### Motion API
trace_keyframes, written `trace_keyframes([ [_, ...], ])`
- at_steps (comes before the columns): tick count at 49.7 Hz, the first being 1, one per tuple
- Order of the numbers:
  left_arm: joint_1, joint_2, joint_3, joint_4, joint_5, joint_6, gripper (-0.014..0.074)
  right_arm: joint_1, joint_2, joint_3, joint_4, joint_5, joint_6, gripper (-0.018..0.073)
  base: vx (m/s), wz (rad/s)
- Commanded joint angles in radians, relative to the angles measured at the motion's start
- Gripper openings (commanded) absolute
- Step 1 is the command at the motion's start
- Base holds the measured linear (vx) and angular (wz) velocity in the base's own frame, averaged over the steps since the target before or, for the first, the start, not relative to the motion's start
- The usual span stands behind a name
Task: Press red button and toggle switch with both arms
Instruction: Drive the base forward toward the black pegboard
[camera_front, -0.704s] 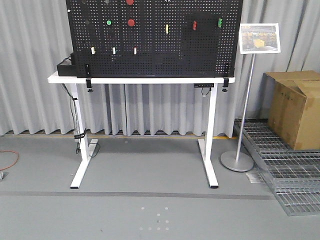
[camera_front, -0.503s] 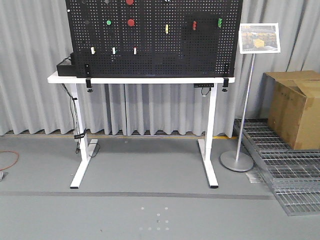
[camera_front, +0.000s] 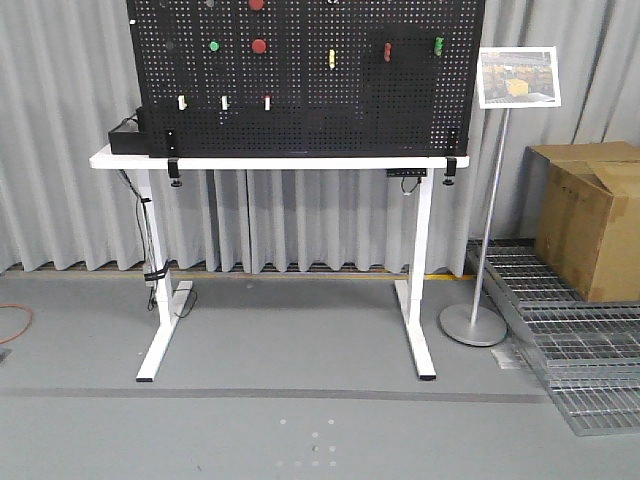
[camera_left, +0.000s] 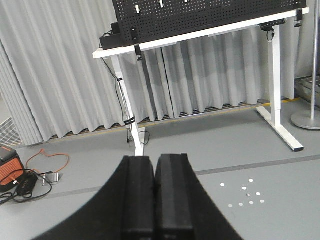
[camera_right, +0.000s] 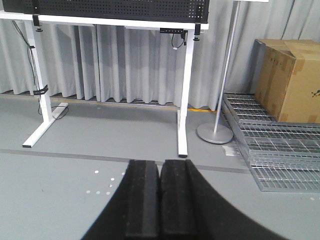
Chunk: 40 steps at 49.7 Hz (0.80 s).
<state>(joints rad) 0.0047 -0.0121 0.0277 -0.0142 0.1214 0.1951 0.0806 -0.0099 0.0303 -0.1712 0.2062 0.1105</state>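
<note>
A black pegboard (camera_front: 310, 120) stands on a white table (camera_front: 280, 161) several steps ahead. On the board a round red button (camera_front: 259, 45) sits left of centre, and a second red disc (camera_front: 257, 4) is cut by the top edge. The toggle switch (camera_front: 387, 50), a small red lever, is mounted upper right. My left gripper (camera_left: 155, 159) is shut with nothing in it, pointing level ahead and far from the board. My right gripper (camera_right: 160, 163) is likewise shut and empty. Neither gripper shows in the front view.
A sign stand (camera_front: 488, 200) with a round base (camera_front: 472, 324) stands right of the table. A cardboard box (camera_front: 590, 215) sits on metal grating (camera_front: 580, 350) at the far right. An orange cable (camera_left: 47, 159) and a black-and-orange device (camera_left: 9, 172) lie on the floor left. Grey curtains hang behind.
In the front view the table and board have slid slightly left and look a little larger. No gripper appears in the earlier frames.
</note>
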Motion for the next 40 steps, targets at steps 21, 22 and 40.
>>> trace_keyframes([
  [21,0.003,0.005,0.028,-0.007,-0.079,-0.004,0.0001,-0.005,-0.012,0.011,-0.004,-0.081,-0.003,-0.0003,0.20,0.04],
  [22,0.003,0.005,0.028,-0.007,-0.079,-0.004,0.0001,-0.005,-0.012,0.011,-0.004,-0.081,-0.003,-0.0003,0.26,0.00],
  [40,0.003,0.005,0.028,-0.007,-0.079,-0.004,0.0001,-0.005,-0.012,0.011,-0.004,-0.083,-0.003,-0.0003,0.35,-0.06],
])
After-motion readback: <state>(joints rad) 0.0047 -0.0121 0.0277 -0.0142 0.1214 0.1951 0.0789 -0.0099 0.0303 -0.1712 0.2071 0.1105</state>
